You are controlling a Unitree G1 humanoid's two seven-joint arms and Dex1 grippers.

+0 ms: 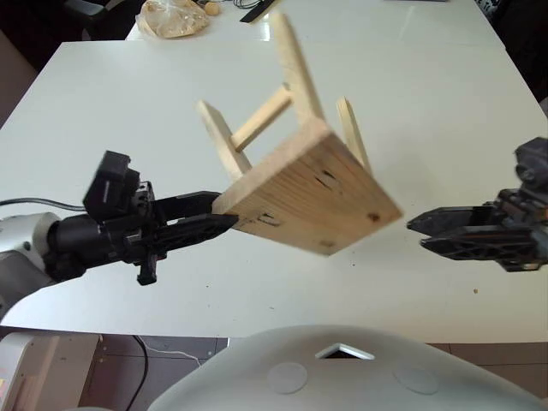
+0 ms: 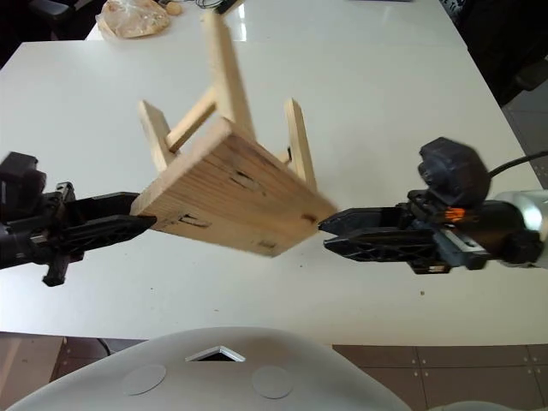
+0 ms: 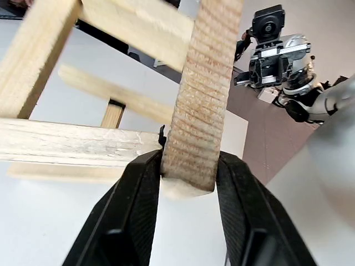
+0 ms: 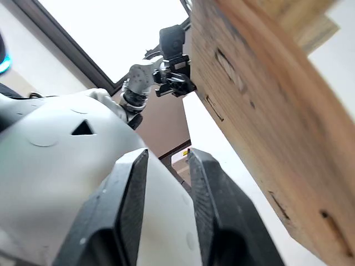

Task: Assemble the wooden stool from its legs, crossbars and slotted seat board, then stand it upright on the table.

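Left gripper (image 1: 225,211) pinches the seat board (image 1: 308,193) at its left edge — right gripper (image 2: 325,233), slightly parted, sits just beside its right corner.

plastic bag (image 1: 174,17): far left, tan contents | small yellow lump (image 1: 211,8): just beside | black cable (image 1: 255,10): near

Head eyes share the table (image 1: 428,103) from above; wrist cameras sit close.

The stool (image 1: 304,193) is pale bare wood with rough-sawn edges, the table (image 1: 428,103) smooth glossy white.
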